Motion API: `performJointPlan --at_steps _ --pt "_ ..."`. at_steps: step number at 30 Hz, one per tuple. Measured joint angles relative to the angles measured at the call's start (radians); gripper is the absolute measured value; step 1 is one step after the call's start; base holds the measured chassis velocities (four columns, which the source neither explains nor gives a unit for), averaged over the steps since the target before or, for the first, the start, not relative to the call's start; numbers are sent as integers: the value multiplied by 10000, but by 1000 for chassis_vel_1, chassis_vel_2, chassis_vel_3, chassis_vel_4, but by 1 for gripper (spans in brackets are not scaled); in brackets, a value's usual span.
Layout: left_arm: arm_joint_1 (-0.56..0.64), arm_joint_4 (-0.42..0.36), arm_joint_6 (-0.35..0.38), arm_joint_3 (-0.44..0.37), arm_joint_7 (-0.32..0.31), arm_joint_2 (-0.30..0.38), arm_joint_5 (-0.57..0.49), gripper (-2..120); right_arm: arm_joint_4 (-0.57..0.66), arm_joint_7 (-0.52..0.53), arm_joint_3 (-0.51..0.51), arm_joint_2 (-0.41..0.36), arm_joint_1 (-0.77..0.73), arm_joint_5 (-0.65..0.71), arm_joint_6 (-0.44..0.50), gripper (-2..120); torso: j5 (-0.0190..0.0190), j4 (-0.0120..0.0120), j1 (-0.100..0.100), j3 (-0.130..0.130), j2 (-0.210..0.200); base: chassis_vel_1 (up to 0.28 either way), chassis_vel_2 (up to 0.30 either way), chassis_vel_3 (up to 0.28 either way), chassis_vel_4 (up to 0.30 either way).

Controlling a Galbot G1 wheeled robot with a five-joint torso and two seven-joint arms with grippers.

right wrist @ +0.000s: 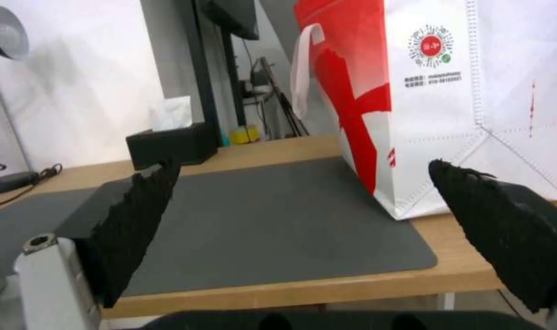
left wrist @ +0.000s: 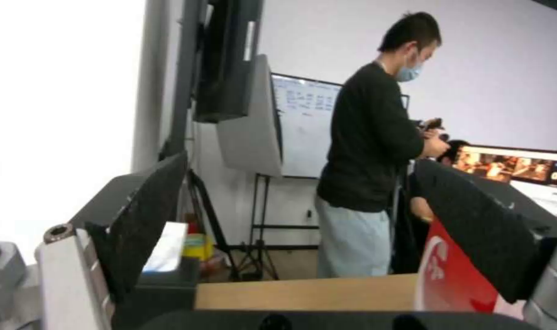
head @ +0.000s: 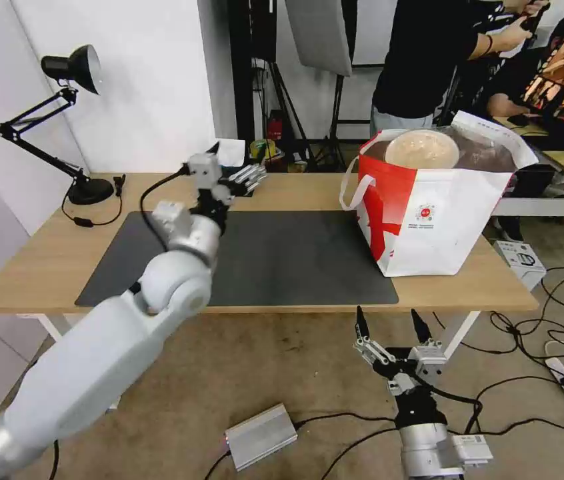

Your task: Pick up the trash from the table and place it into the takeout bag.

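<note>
The takeout bag (head: 439,220) stands upright at the right end of the table (head: 49,260), its near corner on the dark grey mat (head: 282,257): white with a red side panel, white handles and a small round red logo. A beige shallow bowl (head: 422,148) lies inside its open top. The left gripper (head: 245,179) hangs above the far edge of the mat, fingers spread and holding nothing, just by the black tissue box (right wrist: 172,144). The right gripper (head: 392,327) sits higher than the tabletop, near its front edge, jaws apart and bare. A desk lamp (head: 72,120) stands at the far left
</note>
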Motion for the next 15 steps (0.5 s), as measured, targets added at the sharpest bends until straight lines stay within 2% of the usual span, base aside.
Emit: performJointPlan --at_steps 2,4,6,15 --pt "762 -325 -45 -594 97 88 244 100 0 -1 0 1 -1 0 0 100 -1 -1 0 0 0 0 0 0 0" --pt "929 -378 -75 -723 114 95 315 100 0 0 0 0 -1 0 0 100 0 -1 -1 0 0 0 0 0 0" --pt "1638 -608 -149 -1197 193 55 597 100 0 0 0 0 -1 0 0 100 1 0 0 0 0 0 0 0 0" --pt "3269 -1080 -360 -1853 264 -471 1757 100 0 0 0 0 -1 0 0 100 1 -2 1 0 1 0 0 0 0"
